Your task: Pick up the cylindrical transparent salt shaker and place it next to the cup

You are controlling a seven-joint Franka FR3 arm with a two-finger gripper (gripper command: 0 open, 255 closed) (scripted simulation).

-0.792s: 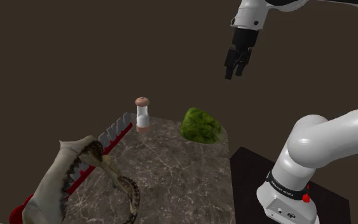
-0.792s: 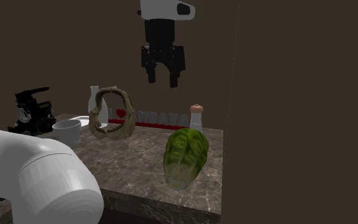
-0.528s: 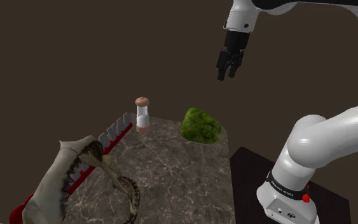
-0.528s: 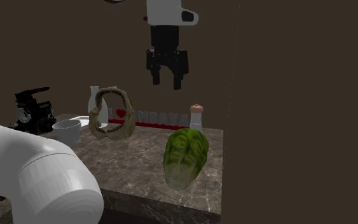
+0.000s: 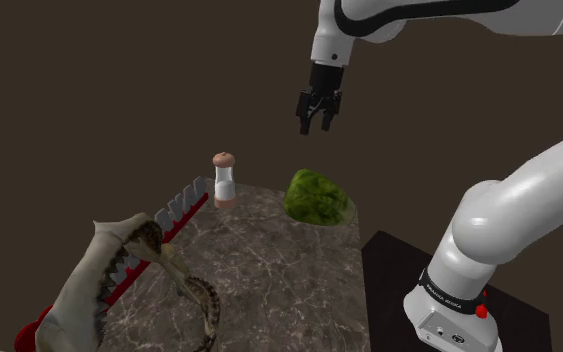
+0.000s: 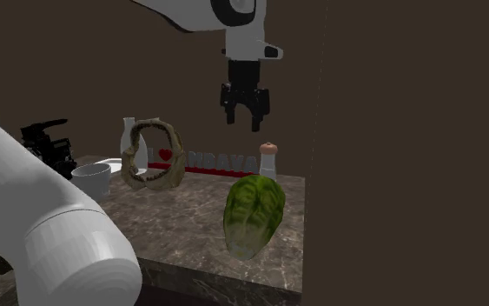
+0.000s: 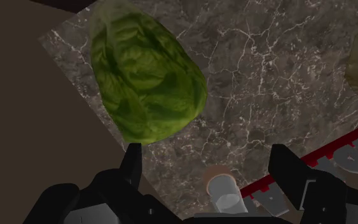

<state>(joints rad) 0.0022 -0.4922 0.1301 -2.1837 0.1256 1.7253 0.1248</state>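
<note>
A glossy white arm (image 5: 514, 210) of rounded links, dark bands ringing its joints, a small red button (image 5: 481, 311) low on its base, and an all-black two-fingered claw (image 5: 315, 126).

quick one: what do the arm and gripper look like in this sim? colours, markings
The arm has glossy white rounded links with dark bands at the joints. Its lowest link carries a dark ring with small white lettering, and a red button just below. The gripper is all black, with a blocky body and two flat black fingers. The arm sits on a dark box stand.
</note>
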